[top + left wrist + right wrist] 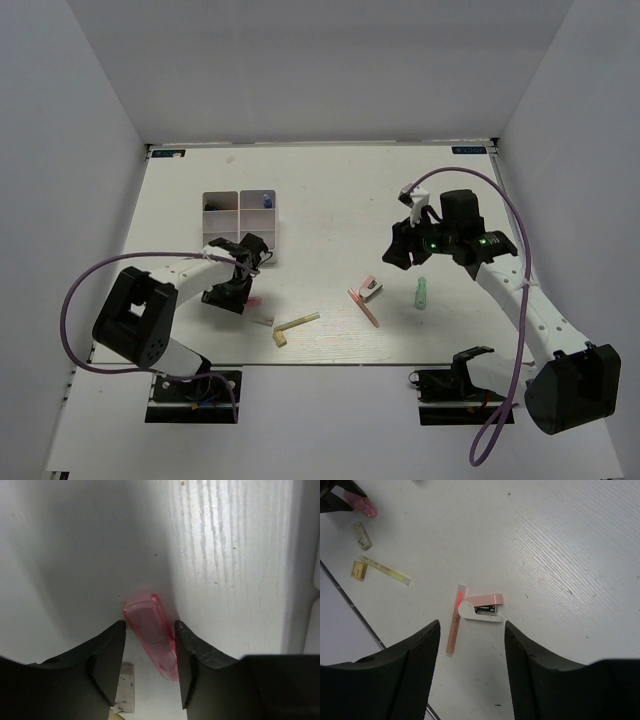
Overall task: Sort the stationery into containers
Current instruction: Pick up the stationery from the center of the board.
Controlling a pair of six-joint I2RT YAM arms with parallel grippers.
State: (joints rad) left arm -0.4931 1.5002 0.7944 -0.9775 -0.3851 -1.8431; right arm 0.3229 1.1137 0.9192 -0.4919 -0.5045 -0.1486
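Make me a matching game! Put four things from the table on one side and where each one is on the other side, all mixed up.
Things:
1. pink highlighter
2. green tube
3. stapler
4. yellow stick

Places:
A. touching the pink stick
B. farthest right, by itself
C. between the left jaws
D. beside a small yellow block

Pairs: 1-C, 2-B, 3-A, 4-D
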